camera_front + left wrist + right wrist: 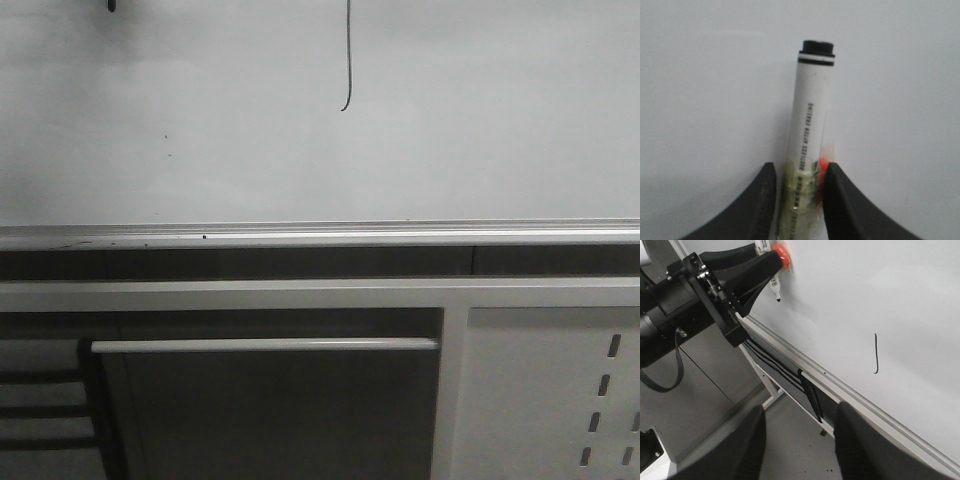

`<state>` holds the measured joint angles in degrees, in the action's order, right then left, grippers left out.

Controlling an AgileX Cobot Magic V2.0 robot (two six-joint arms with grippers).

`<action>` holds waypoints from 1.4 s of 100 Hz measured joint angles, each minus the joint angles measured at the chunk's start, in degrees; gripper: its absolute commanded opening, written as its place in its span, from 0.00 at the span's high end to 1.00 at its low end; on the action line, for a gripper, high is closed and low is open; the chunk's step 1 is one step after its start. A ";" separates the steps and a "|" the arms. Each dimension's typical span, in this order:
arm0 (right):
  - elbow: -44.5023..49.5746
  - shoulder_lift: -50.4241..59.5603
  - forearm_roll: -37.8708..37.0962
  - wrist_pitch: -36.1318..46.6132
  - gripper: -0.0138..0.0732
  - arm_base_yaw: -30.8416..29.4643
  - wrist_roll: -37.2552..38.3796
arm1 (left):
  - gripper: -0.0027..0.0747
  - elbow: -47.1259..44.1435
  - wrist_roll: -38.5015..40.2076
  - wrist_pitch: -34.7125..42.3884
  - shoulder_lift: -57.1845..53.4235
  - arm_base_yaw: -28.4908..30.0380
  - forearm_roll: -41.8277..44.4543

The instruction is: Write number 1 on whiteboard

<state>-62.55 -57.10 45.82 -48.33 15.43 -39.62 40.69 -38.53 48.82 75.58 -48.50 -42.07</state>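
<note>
On whiteboard (480,120), number 1 (347,60) drawn

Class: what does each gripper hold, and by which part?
Left gripper clamps a white marker pen around its lower barrel, far from the black tip. Right gripper holds nothing.

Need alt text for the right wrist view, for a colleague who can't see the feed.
The whiteboard bears the number 1, a thin dark stroke hooked at its lower end. The left gripper holds a marker by the board, apart from the stroke. The right gripper is open, empty.
</note>
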 measured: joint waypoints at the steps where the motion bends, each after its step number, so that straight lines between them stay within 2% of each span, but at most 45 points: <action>1: 0.00 0.00 0.00 0.00 0.52 0.00 0.00 | 0.69 0.00 0.00 0.00 0.00 0.00 0.00; 11: 0.00 0.00 0.00 0.00 0.52 0.00 0.00 | 0.66 0.00 0.00 0.00 0.00 0.00 0.00; 23: 0.00 0.00 0.00 0.00 0.52 0.00 0.00 | 0.52 0.00 0.00 0.00 0.00 0.00 -0.34; 31: 0.00 0.00 0.00 0.00 0.52 0.00 0.00 | 0.47 0.00 0.00 0.14 0.00 0.00 -0.75; 140: 0.00 0.00 -0.80 0.00 0.52 0.00 0.00 | 0.47 0.00 0.00 2.85 0.00 -0.45 -2.73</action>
<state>-62.55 -57.10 45.02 -48.33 15.43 -39.62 40.69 -38.53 51.67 75.58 -48.96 -44.81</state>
